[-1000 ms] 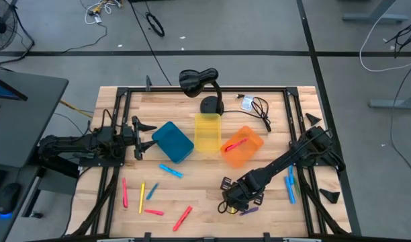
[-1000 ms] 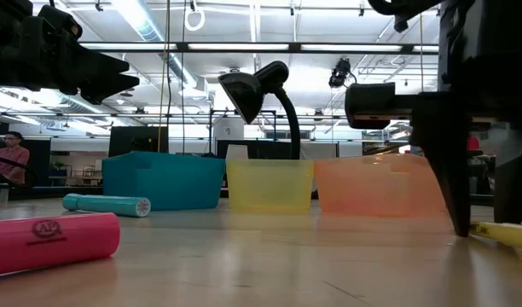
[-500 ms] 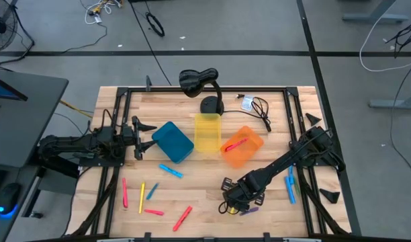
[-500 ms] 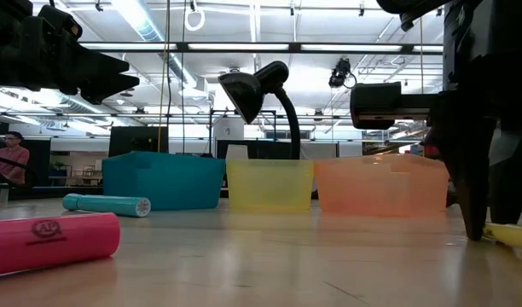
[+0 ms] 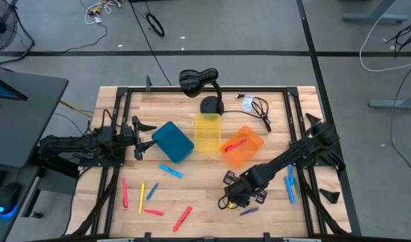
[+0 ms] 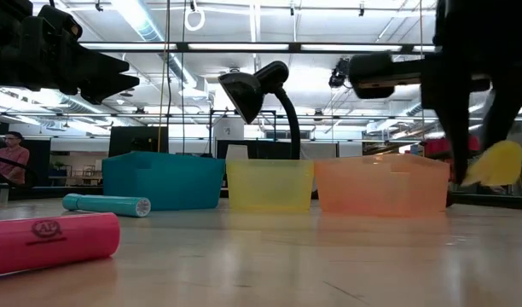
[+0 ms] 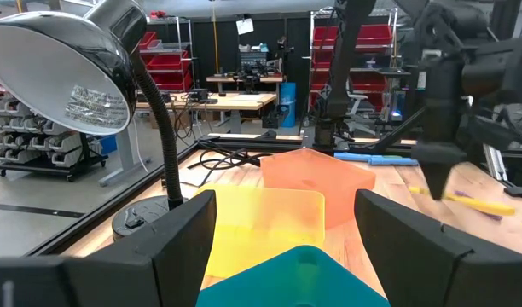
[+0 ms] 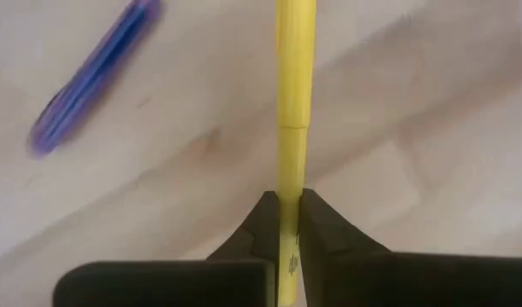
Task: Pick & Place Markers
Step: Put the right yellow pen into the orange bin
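Lifted off the bench (image 5: 192, 191) since a second ago, the yellow marker (image 8: 292, 102) is hanging pinched in the right hand (image 8: 282, 223), above a purple marker (image 8: 92, 77); the left hand (image 5: 144, 138) is waiting wide open beside the blue bin (image 5: 172, 142).

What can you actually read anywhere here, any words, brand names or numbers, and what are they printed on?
Pink marker, low view: a small oval logo near its end, too blurred to spell out.
Yellow marker gripped in the right hand: small dark print by the fingers, too small to read.
White tag by the cable at the table's back: unreadable.
Bins, lamp and the other markers: no readable text.
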Motion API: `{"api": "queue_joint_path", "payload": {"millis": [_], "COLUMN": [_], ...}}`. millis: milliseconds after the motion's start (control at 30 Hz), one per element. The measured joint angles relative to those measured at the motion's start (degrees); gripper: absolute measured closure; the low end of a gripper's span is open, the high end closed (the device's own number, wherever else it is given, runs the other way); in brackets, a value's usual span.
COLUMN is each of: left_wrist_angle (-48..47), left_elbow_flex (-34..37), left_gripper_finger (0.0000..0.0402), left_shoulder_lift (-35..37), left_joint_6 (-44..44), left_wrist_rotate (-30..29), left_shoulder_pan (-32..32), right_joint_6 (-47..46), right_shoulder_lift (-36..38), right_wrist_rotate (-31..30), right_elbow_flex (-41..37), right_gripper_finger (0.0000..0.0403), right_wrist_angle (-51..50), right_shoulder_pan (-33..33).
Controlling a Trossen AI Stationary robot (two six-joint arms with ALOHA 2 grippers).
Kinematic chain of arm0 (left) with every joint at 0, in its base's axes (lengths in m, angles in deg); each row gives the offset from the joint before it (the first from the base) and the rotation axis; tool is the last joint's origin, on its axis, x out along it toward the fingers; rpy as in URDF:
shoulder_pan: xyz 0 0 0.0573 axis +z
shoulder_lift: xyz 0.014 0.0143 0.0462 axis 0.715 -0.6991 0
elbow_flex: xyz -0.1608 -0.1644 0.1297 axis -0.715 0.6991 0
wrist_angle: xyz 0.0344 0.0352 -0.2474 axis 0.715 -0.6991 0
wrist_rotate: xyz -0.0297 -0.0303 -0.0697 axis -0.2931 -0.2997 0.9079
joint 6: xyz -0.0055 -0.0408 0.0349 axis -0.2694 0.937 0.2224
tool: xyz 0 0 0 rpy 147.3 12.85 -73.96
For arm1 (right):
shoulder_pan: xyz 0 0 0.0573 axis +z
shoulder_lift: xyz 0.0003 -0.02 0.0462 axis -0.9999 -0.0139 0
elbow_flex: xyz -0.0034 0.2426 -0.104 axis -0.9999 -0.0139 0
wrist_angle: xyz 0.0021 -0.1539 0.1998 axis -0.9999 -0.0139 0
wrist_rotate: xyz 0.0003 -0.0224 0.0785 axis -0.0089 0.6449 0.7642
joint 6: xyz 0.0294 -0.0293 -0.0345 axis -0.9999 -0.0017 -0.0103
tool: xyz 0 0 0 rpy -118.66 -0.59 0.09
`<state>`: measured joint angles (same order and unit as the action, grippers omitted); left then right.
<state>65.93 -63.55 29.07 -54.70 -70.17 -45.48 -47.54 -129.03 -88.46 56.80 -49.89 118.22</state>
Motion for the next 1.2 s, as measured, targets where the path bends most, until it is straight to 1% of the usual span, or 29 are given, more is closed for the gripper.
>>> {"api": "queue_joint_path", "payload": {"millis": [200, 600, 867, 1000, 1200], "left_wrist_angle": [0.0, 0.0, 0.0, 0.0, 0.0], "left_elbow_flex": [0.0, 0.0, 0.0, 0.0, 0.0], "left_gripper_finger": [0.0115, 0.0115, 0.0115, 0.0115, 0.0115], "left_shoulder_lift": [0.0, 0.0, 0.0, 0.0, 0.0], "left_joint_6": [0.0, 0.0, 0.0, 0.0, 0.0], "left_wrist_rotate": [0.0, 0.0, 0.0, 0.0, 0.0], "left_shoulder_pan": [0.0, 0.0, 0.0, 0.0, 0.0], "right_joint_6": [-4.9, -8.0, -7.8, -7.3, -1.8], "right_shoulder_lift": [4.5, 13.7, 15.2, 15.4, 15.4], "right_wrist_rotate": [0.2, 0.4, 0.4, 0.0, -3.0], "right_elbow_flex": [1.8, 2.1, 2.1, 2.1, 2.1], "right_gripper_finger": [0.0388, 0.0388, 0.0388, 0.0388, 0.0388], "right_wrist_angle": [-8.1, -20.2, -21.3, -21.7, -22.0], "right_shoulder_pan": [-1.8, -4.9, -5.8, -9.0, -14.5]}}
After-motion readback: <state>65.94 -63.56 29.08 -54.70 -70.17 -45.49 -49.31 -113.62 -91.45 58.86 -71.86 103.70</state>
